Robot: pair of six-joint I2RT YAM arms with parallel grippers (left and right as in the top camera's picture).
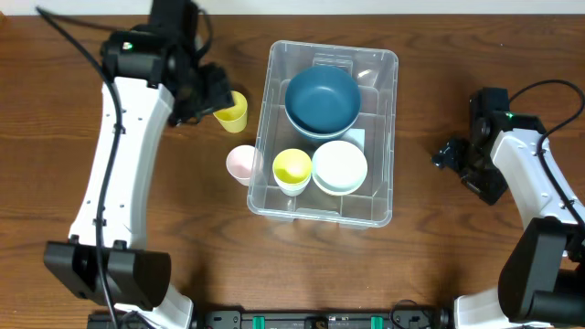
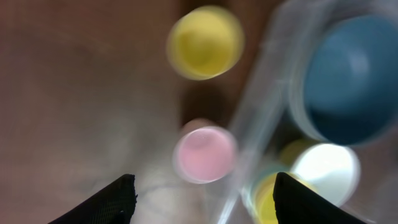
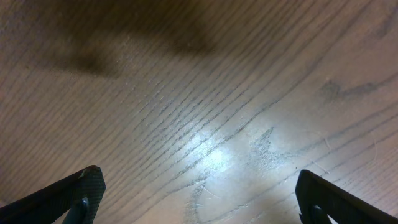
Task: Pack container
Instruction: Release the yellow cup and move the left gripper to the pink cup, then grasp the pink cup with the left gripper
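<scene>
While its two fingertips stand well apart at the bottom of the blurred wrist view, the left end effector (image 2: 204, 186) has hold of nothing; brown desk (image 1: 430, 247), a pink cup (image 2: 205, 154) and other cups and bowls show beyond the gap. From overhead it hangs just beside a yellow cup (image 1: 231, 111) that stands upright on the desk, outside the container; whether the two touch I cannot tell. The pink cup stands a little nearer the front, just beside the container's left wall.

The right end effector (image 3: 198, 171) is spread wide too, empty, with bare wood grain under it. It sits well apart from everything, off to the container's right.

The container (image 1: 379, 100), a clear bin, rests mid-desk between the two arms. Inside it, a blue bowl (image 1: 322, 99) fills the far half. A white bowl (image 1: 339, 166) and a second yellow cup (image 1: 292, 169) sit side by side in the near half.
</scene>
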